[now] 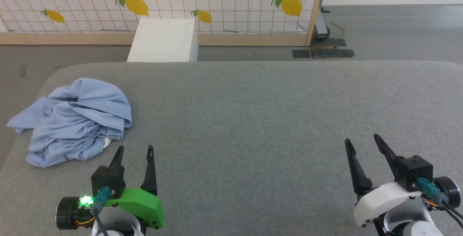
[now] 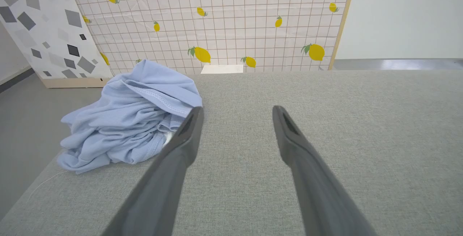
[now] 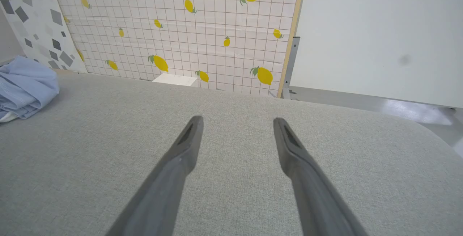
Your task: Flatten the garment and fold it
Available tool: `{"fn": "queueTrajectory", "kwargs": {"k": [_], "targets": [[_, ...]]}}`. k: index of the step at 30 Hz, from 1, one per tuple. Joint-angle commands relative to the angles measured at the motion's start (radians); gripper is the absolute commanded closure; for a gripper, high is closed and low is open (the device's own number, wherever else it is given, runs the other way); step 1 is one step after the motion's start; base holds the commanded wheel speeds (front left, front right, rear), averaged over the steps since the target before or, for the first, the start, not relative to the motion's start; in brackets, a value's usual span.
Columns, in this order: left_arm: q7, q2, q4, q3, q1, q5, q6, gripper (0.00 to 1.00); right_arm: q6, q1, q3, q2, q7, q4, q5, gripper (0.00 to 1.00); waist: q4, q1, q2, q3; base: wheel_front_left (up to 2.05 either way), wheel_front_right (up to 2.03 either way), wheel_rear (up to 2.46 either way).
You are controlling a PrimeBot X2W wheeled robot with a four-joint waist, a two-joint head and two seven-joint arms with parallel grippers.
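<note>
The light blue garment lies crumpled in a heap at the left edge of the grey table, a bit of white showing under its near side. In the left wrist view the garment sits just left of and beyond my left finger. My left gripper stands open a short way in front of the heap, nothing between its fingers. My right gripper is open far to the right over bare table. The right wrist view catches the garment at its left edge.
A white box stands on the floor behind the table. Behind it runs a lemon-print tiled panel with a wooden frame. The table's rounded left edge passes right under the garment, part of which overhangs it.
</note>
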State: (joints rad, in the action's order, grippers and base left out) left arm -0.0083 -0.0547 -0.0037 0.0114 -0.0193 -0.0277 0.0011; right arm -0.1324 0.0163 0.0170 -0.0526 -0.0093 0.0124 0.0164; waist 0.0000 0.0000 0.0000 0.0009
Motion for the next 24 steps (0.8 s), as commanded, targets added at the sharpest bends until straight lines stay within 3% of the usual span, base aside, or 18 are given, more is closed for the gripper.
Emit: {"fn": "queueTrajectory", "kwargs": {"k": [1, 24], "targets": [[-0.012, 0.000, -0.003, 0.002, -0.004, -0.011, 0.005, 0.00, 0.000, 0.000, 0.009, 0.000, -0.010, 0.006, 0.012, 0.00, 0.000, 0.0000, 0.0000, 0.000, 0.00, 0.00, 0.00], [-0.059, 0.001, -0.014, 0.013, -0.014, -0.062, 0.022, 0.00, 0.000, 0.000, 0.067, 0.001, -0.057, 0.023, 0.046, 0.00, 0.001, 0.0000, 0.0000, 0.003, 0.00, 0.00, 0.00]]}}
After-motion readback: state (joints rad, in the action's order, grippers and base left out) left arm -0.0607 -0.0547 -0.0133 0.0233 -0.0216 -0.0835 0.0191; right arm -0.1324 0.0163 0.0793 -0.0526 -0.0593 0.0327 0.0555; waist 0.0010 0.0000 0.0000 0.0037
